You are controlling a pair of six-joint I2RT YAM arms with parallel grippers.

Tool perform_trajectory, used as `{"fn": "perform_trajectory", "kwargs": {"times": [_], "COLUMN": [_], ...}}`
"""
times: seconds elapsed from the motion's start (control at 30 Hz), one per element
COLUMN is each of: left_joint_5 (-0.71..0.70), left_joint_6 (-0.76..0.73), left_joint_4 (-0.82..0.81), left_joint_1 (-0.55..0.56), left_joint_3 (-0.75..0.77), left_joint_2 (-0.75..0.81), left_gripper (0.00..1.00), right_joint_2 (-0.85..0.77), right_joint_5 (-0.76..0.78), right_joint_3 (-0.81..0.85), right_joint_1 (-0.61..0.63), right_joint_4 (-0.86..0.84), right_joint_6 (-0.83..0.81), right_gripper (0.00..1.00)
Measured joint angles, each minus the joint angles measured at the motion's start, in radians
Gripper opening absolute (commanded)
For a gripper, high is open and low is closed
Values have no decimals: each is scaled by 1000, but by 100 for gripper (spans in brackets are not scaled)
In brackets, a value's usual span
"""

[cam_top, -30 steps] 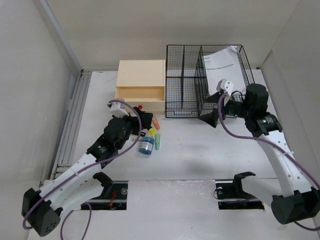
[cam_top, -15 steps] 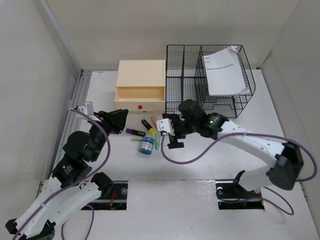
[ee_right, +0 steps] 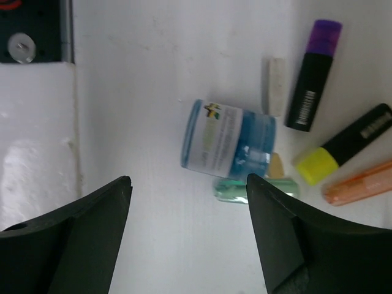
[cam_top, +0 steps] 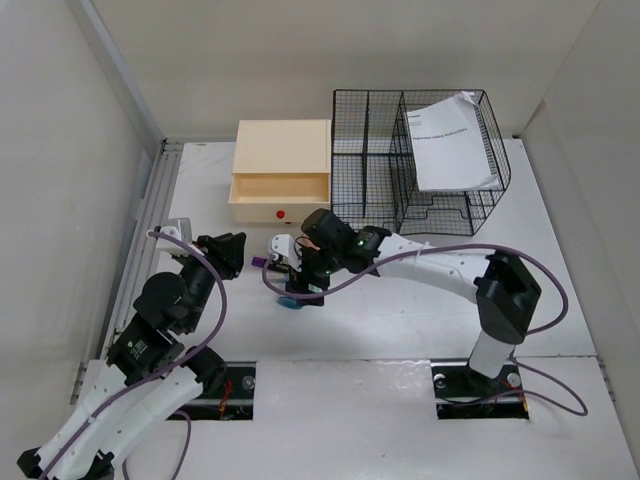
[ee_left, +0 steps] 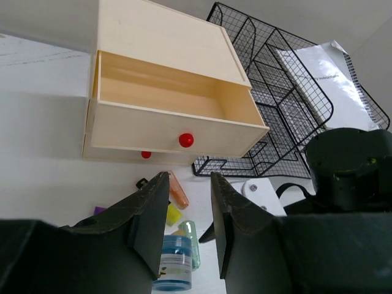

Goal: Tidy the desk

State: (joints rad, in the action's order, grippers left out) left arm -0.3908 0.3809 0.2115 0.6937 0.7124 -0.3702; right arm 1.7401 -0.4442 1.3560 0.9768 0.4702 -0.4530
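The white desk (cam_top: pixel 420 320) holds a small pile in front of the drawer box. In it lie a blue jar (ee_right: pixel 228 144) on its side, a green tube (ee_right: pixel 257 187), a purple-capped marker (ee_right: pixel 313 76), a yellow-capped marker (ee_right: pixel 346 144), an orange marker (ee_right: pixel 361 184) and a white stick (ee_right: pixel 277 86). My right gripper (ee_right: pixel 188 180) hovers over the jar, open wide and empty, and in the top view it (cam_top: pixel 300 275) hides most of the pile. My left gripper (cam_top: pixel 228 250) hangs left of the pile. Its fingers (ee_left: pixel 150 211) stand a narrow gap apart with nothing between them.
A cream drawer box (cam_top: pixel 280 170) with its top drawer (ee_left: pixel 171 92) pulled out stands at the back. To its right is a black wire rack (cam_top: pixel 390 170) holding a printed paper (cam_top: pixel 450 140). A ribbed rail (cam_top: pixel 145 240) runs along the desk's left edge.
My right arm swung from the wire rack across to the pile and now hovers over the jar. My left arm drew back to the left of the pile and its jaws narrowed.
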Motion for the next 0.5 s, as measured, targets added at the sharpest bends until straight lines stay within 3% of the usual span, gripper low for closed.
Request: {"fn": "perform_trajectory", "kwargs": {"times": [0.17,0.5], "left_joint_5": [-2,3], "left_joint_6": [-5,-6], "left_joint_4": [9,11], "left_joint_1": [0,-14], "left_joint_3": [0,-2], "left_joint_2": [4,10], "left_gripper": [30,30], "right_joint_2": [4,2], "right_joint_5": [33,351], "right_joint_3": [-11,-82], "right_joint_1": [40,124], "right_joint_4": [-56,-168], "right_joint_6": [195,439], "right_gripper": [79,82]}}
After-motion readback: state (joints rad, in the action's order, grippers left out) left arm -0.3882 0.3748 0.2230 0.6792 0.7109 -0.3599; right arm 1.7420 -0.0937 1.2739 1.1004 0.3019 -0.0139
